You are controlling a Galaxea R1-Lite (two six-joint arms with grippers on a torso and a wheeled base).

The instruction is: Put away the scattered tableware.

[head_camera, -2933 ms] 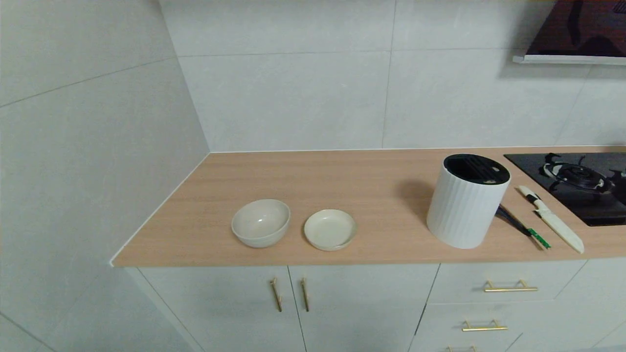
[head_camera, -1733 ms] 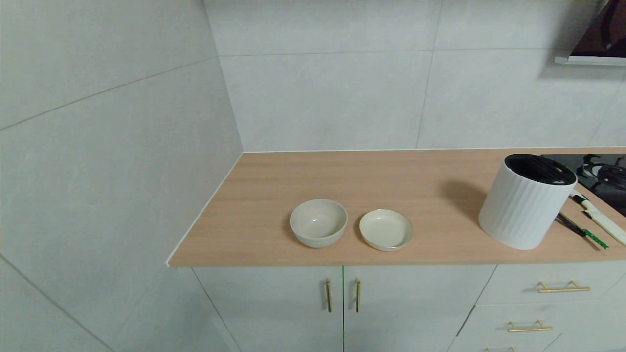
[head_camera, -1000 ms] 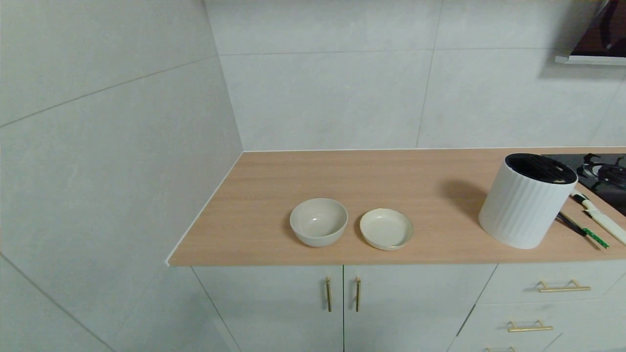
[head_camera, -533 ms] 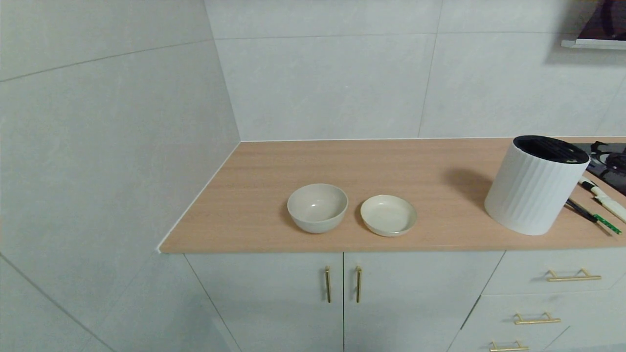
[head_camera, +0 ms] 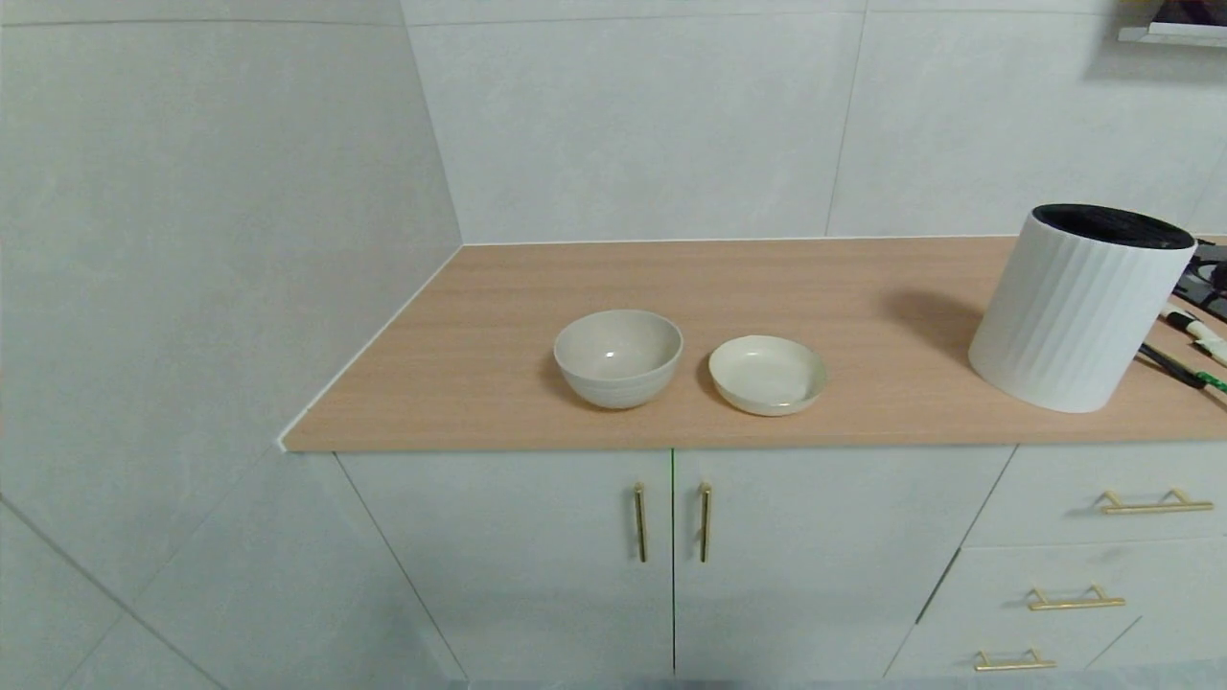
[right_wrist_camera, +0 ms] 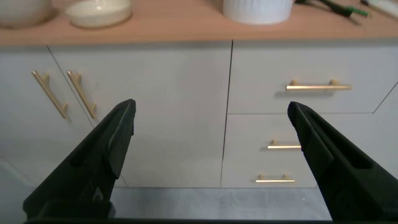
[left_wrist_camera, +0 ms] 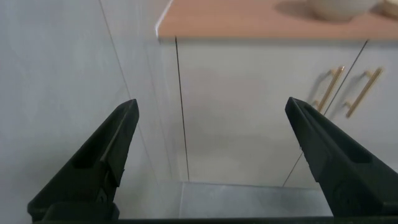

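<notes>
A grey-beige bowl point(head_camera: 618, 356) and a cream shallow dish point(head_camera: 768, 374) sit side by side near the front edge of the wooden counter point(head_camera: 786, 283). A white ribbed utensil holder point(head_camera: 1078, 307) with a black slotted top stands at the right. Beside it lie black chopsticks with green ends point(head_camera: 1179, 369) and a white-handled knife point(head_camera: 1196, 333). My left gripper point(left_wrist_camera: 211, 118) is open, low in front of the cabinet below the counter's left end. My right gripper point(right_wrist_camera: 211, 118) is open too, low before the drawers; the dish point(right_wrist_camera: 98, 12) and holder point(right_wrist_camera: 257, 9) show above it.
Tiled walls close the counter at the back and left point(head_camera: 192, 240). Below are two cabinet doors with brass handles point(head_camera: 671, 522) and drawers with brass pulls point(head_camera: 1155, 501) at the right. A black gas hob point(head_camera: 1210, 278) lies at the far right.
The whole head view has shifted: first sideways so the bowl and dish moved toward the middle, then downward so more cabinet front shows. The things on the counter stay where they were.
</notes>
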